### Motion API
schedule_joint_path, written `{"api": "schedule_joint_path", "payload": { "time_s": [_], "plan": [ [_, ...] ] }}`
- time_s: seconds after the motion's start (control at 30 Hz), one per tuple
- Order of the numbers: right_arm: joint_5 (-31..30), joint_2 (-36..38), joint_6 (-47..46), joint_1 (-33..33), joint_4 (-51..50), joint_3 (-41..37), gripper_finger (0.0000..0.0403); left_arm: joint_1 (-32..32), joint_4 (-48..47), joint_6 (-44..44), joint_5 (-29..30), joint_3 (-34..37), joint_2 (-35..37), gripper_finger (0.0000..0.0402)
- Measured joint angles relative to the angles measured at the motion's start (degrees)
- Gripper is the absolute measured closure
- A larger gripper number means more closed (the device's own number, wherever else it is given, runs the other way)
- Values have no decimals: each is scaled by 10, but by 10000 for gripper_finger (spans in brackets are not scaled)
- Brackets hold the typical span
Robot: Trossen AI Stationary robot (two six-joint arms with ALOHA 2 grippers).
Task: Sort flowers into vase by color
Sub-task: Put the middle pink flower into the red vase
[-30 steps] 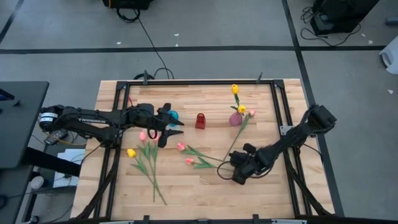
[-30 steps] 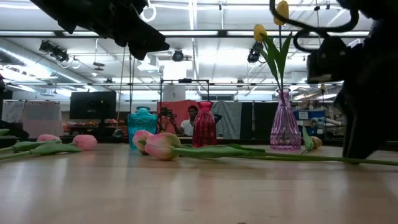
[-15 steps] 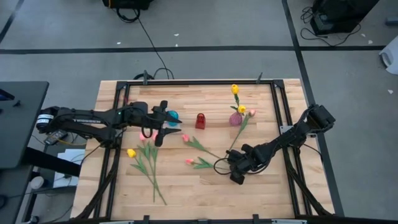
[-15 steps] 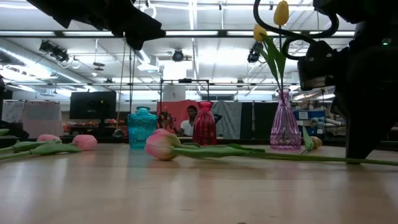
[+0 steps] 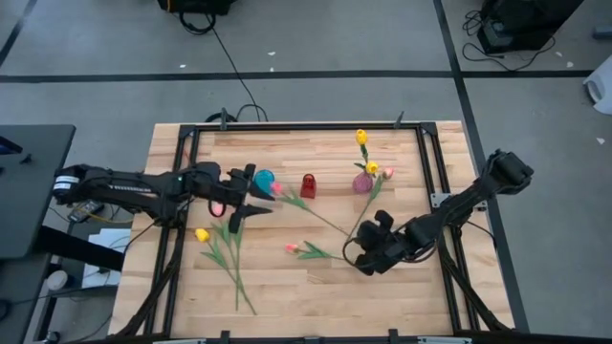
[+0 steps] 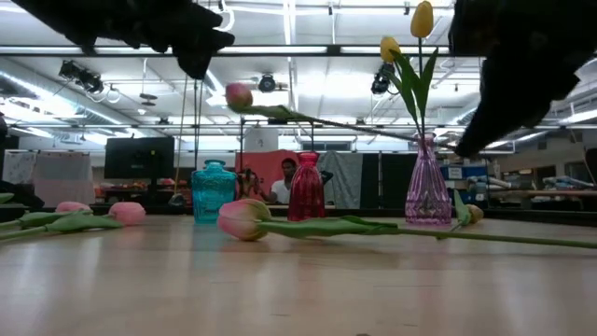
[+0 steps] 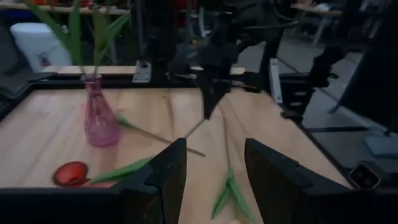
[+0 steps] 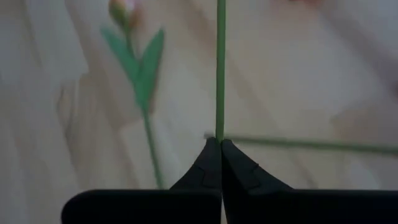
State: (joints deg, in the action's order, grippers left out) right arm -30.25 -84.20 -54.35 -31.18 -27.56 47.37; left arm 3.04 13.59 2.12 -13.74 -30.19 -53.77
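**High view: pink tulip lifted by its stem end**

Right gripper [image 5: 368, 250], near right of the table [image 5: 287, 296], is clenched on the stem end of a pink tulip [image 5: 278, 189]. This likely leaves the bud free for the red vase [image 5: 308, 184]. A second ago that flower lay flat; now it hangs raised. Left gripper [image 5: 251, 194] hovers with fingers spread, holding nothing, beside the teal vase [image 5: 264, 178].

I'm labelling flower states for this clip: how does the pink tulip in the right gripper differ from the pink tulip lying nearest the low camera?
The held pink tulip is lifted off the table, its stem pinched in the shut right gripper; the lying pink tulip rests flat on the table, untouched. The held tulip's head hangs above the vases' tops; the lying one's sits at table level. Both have pink buds on green stems.
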Motion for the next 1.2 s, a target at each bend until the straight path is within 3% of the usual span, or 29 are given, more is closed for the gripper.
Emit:
{"api": "schedule_joint_path", "payload": {
  "time_s": [0.2, 0.4, 0.57, 0.77, 1.2],
  "plan": [
    [-117, 8, 30, 3, 31, 1, 402, -3, 84, 30, 6, 40, -16, 234],
    [-182, 8, 106, 22, 110, 1, 402, -5, 148, 50, 40, 43, -44, 234],
    [-185, 8, 240, 46, 251, 1, 402, -5, 269, 74, 66, 42, -105, 234],
    [-183, 8, 323, 72, 337, 1, 402, -5, 398, 89, 72, 37, -171, 234],
    [-162, 8, 355, 93, 369, 1, 402, -4, 411, 65, 73, -34, -210, 234]
  ]
}}
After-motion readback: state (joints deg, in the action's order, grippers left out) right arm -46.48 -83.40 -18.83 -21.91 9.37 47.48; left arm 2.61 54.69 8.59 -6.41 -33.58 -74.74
